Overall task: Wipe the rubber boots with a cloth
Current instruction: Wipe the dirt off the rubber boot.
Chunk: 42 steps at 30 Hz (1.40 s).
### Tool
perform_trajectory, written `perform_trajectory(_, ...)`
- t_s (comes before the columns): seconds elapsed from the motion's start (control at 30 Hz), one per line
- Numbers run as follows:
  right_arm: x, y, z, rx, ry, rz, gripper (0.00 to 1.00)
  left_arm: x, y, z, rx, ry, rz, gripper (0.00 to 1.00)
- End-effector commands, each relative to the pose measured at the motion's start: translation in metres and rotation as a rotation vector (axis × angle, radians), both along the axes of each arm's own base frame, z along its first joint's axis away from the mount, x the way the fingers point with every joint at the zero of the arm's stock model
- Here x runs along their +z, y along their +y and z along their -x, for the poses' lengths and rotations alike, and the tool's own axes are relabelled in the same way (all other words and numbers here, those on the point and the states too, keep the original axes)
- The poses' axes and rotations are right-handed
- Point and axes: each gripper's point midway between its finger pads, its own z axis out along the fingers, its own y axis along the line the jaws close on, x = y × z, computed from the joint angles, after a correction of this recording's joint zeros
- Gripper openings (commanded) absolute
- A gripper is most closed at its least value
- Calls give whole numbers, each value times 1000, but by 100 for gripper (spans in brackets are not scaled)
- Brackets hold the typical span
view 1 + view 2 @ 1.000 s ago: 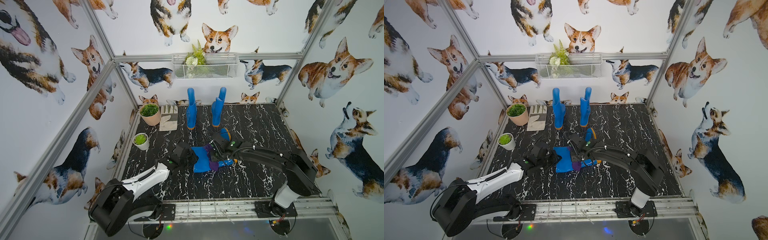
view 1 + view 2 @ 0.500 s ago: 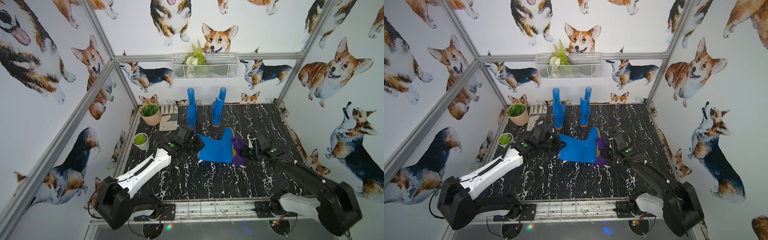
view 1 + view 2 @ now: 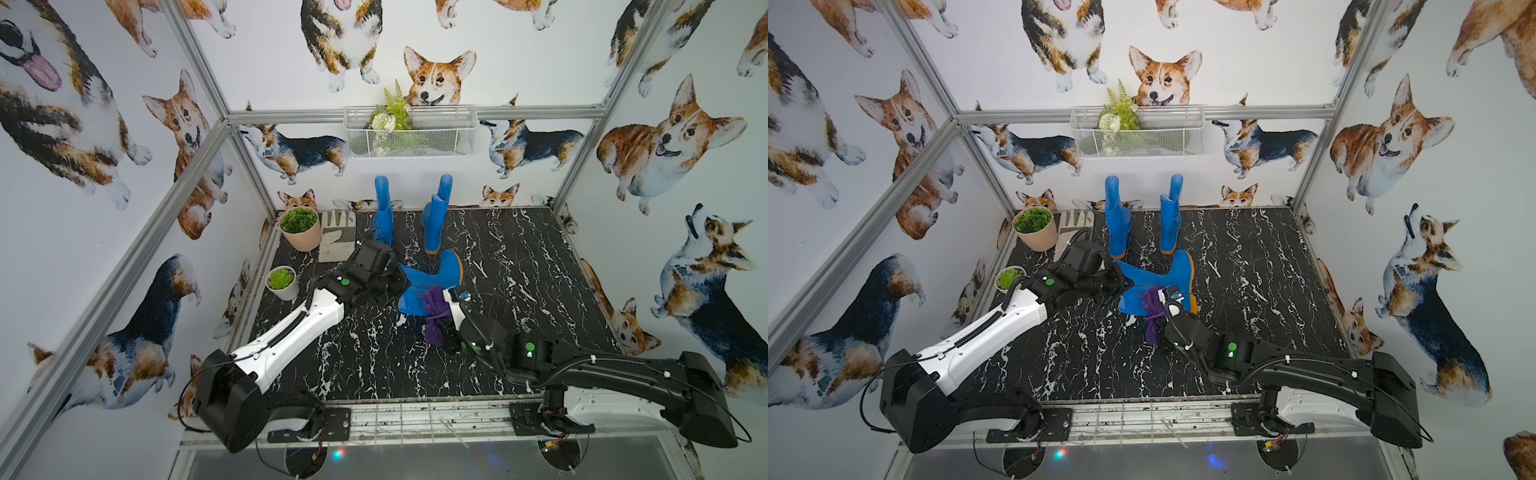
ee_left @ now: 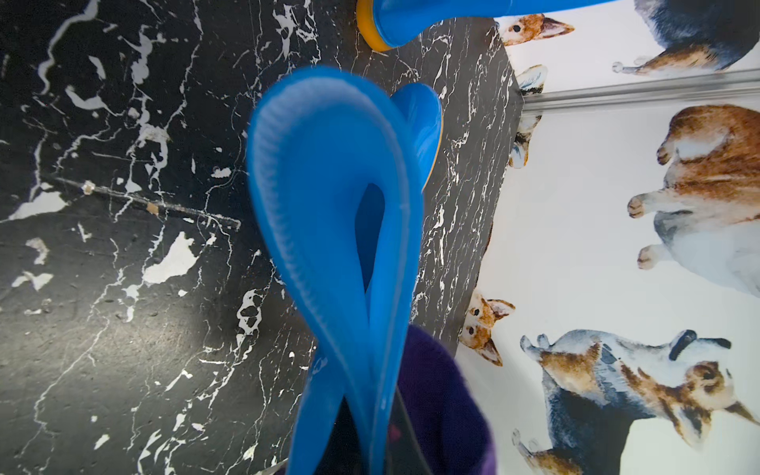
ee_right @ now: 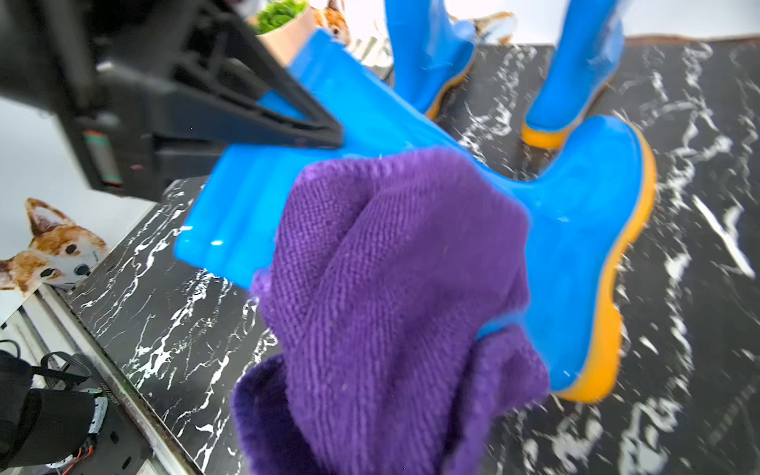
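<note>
Nearest the front rail, the right gripper is clenching a fuzzy dark-purple cloth. Its fingers are buried in the bunched fabric, which is hanging down toward the black, white-veined marble tabletop. The cloth is pressing against the shaft of a glossy bright-blue rubber boot with an orange-yellow sole, close to the ankle. That boot is lying sideways mid-table, toe pointing toward the back wall; whether it is touching the tabletop I cannot tell. Just beyond, the left gripper is clamping tight on the rim of the boot's shaft, squeezing the opening flat at that end in the left wrist view. A small white pot with a green succulent is sitting by the left edge. Farther back, more upright blue rubber boots are standing near the back wall. To their left, a pale grey-beige work glove is lying flat beside a terracotta-coloured pot of green leaves. A white wire basket holding greenery is hanging on the back wall.
</note>
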Motion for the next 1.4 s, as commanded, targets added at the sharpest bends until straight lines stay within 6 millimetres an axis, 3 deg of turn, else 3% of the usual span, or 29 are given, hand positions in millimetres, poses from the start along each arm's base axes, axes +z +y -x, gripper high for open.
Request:
perform_trajectory(0.0,32,40,-20,-19,-149,-98,0,19,-7,-5,25,-1,60,0)
perform_trajectory(0.1,15,53,-32,-12,-136,-30,0,22,-11,-5,25,-1,90,0)
perform_trajectory(0.2,-27,38,-52,-69,4,10,0,24,-12,-4,25,3,115,0)
perform_trajectory(0.3,-84,-24,-64,-256,157,83,0,26,-16,-2,9,11,140,0)
perform_trajectory(0.4,-117,-92,-61,-451,275,110,0,29,-18,-2,1,21,181,0)
perform_trajectory(0.5,-122,-133,-49,-535,284,103,0,33,-21,-3,-15,25,212,0)
perform_trajectory(0.57,-104,-138,-43,-515,262,68,0,37,-23,-4,-35,23,223,0)
perform_trajectory(0.67,-58,-119,-32,-407,138,54,0,40,-28,-4,-67,28,236,0)
perform_trajectory(0.77,-2,-80,-14,-255,-27,62,0,43,-29,-4,-77,32,243,0)
perform_trajectory(0.83,21,-52,-4,-181,-76,54,0,44,-28,-4,-75,31,242,0)
perform_trajectory(0.97,40,-3,-7,-103,-113,-15,0,45,-27,-1,-87,28,237,0)
perform_trajectory(1.03,35,13,-18,-111,-141,13,0,40,-25,-1,-78,26,227,0)
perform_trajectory(1.1,10,23,-33,-106,-85,74,0,35,-23,3,-69,27,224,0)
perform_trajectory(1.17,-37,0,-47,-197,53,143,0,32,-20,6,-61,30,226,0)
perform_trajectory(1.27,-102,-70,-46,-401,284,174,0,31,-17,10,-65,22,219,0)
perform_trajectory(1.37,-122,-133,-31,-564,359,149,0,27,-17,12,-91,21,206,0)
